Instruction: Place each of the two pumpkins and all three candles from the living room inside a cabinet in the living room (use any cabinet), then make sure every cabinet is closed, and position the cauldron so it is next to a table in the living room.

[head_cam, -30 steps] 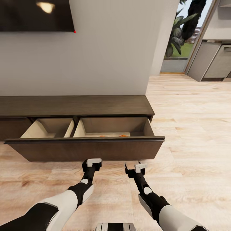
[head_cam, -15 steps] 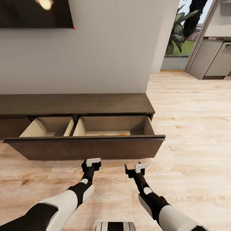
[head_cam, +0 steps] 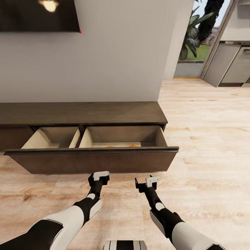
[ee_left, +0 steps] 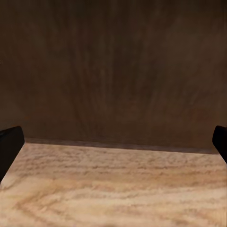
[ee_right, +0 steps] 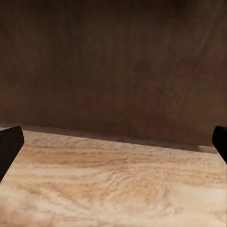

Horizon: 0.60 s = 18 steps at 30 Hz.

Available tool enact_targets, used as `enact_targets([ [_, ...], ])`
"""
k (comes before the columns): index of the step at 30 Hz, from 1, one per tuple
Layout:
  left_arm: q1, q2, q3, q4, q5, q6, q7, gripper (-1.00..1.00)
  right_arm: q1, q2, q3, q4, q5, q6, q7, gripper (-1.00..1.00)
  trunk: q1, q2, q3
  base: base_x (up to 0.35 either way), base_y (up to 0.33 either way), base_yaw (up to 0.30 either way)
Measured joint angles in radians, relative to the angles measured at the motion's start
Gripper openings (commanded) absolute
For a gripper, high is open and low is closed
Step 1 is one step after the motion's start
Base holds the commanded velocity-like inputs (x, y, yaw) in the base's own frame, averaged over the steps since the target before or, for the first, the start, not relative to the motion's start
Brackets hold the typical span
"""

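While both claws gape empty, bare floor [head_cam: 208, 146] separates them from the cabinet [head_cam: 90, 160] drawer edge.

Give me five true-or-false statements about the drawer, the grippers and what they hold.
1. The drawer is pulled open. True.
2. The left gripper holds a candle. False: it is open and empty.
3. Orange bits of pumpkins show inside the drawer. True.
4. The right gripper rests inside the drawer. False: it hangs over the floor, before the drawer front.
5. Both grippers are open. True.
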Motion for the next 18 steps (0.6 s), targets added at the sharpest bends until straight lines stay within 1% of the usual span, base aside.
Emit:
enact_targets([
  [11,0.0,0.002,0.0,0.0,0.0,0.0,0.0,1.0,0.0,0.0,0.0,0.0,0.0,0.0,-0.001,1.0,0.0,0.0,0.016,0.0,0.0,0.0],
  [18,0.0,0.006,0.0,0.0,0.001,0.0,0.0,1.0,0.0,0.0,-0.001,0.0,0.0,0.003,-0.001,1.0,0.0,0.0,0.018,0.0,0.0,0.0],
])
